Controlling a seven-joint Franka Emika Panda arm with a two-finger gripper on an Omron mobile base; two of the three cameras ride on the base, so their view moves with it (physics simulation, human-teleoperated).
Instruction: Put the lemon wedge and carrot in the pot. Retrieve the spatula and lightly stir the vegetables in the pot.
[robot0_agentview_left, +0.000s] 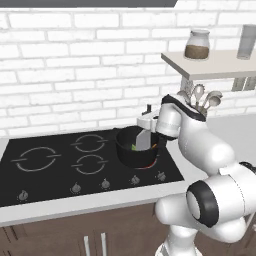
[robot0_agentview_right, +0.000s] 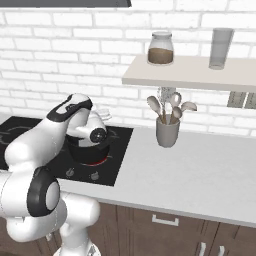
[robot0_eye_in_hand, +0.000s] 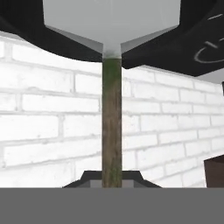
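A: So, which step are we on?

B: Stirring, I'd say. The gripper (robot0_eye_in_hand: 112, 181) is clamped narrow on the spatula (robot0_eye_in_hand: 111, 118), handle running straight out from between the tips. The wide grey blade (robot0_agentview_left: 143, 140) sits down inside the pot (robot0_agentview_left: 131, 154), which is on the near right ring of the hob (robot0_agentview_left: 50, 175).

A: Veg loaded?

B: Looks like it. Left base view shows a green-yellow speck, probably the lemon wedge (robot0_agentview_left: 134, 147), and an orange sliver, probably the carrot (robot0_agentview_left: 155, 146), either side of the blade inside the rim. Both tiny, so I can't tell whether the blade touches them.

A: Next move?

B: Small, slow sweeps with the blade kept low and inside the wall. The pot is light-looking; a push against its side could slide it off the ring.

A: Anything the other cameras add?

B: Right base view has the arm across the pot (robot0_agentview_right: 89, 150), so its contents are hidden there, but it shows the utensil cup (robot0_agentview_right: 167, 131) on the counter (robot0_agentview_right: 200, 170) well apart, still holding spoons. Hand view gives the grip itself, with the brick wall (robot0_eye_in_hand: 48, 127) behind. The base views can't resolve the fingertips.
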